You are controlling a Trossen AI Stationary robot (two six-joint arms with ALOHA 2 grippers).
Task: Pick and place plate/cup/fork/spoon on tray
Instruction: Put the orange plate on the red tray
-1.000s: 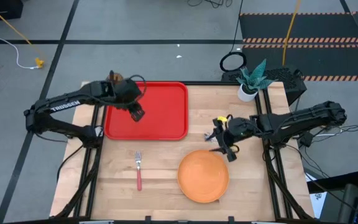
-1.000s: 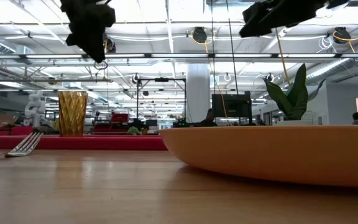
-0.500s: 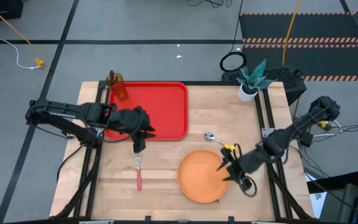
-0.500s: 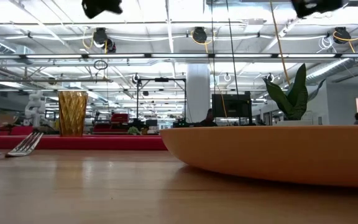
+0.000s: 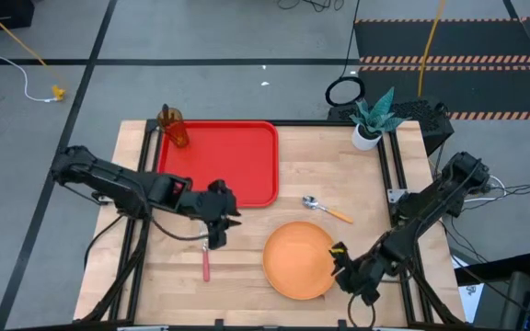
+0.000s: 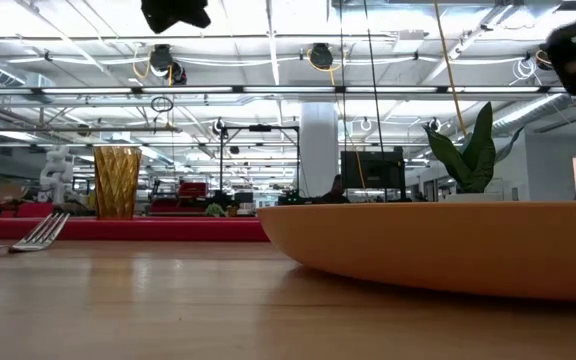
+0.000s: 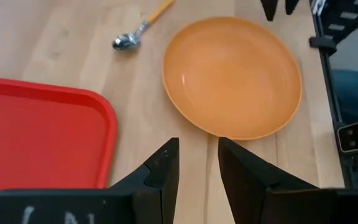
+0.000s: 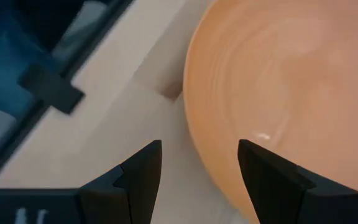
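The round, flat, matte orange plate [image 5: 300, 260] lay on the wooden table [image 5: 247, 285], just off the near right corner of the large bright red rectangular tray [image 5: 228, 161], touching neither the tray nor any cutlery. The right gripper [image 5: 346, 271] hovered at the plate's edge on the side away from the tray, and in its wrist view its two dark fingers [image 8: 138, 171] stood spread apart with the rim [image 8: 194, 137] lying between them, nothing yet pinched. The left gripper [image 5: 217, 228] hung over the small fork with silver tines and a red-pink handle [image 5: 206, 264], which lay just off the tray's near edge; its fingers [image 7: 163, 171] were parted by a narrow gap and held nothing. The small translucent amber tumbler [image 5: 175, 129] already stood in the tray's far left corner, and the small spoon with a silver bowl and orange handle [image 5: 325, 208] lay between the tray and the plate's far side. Taking the plate well probably called for lowering one finger under the raised rim and one above it, closing firmly before lifting, since a shallow bite on smooth plastic could slip. The fork likely wanted a grasp across its handle, fingers square to it.
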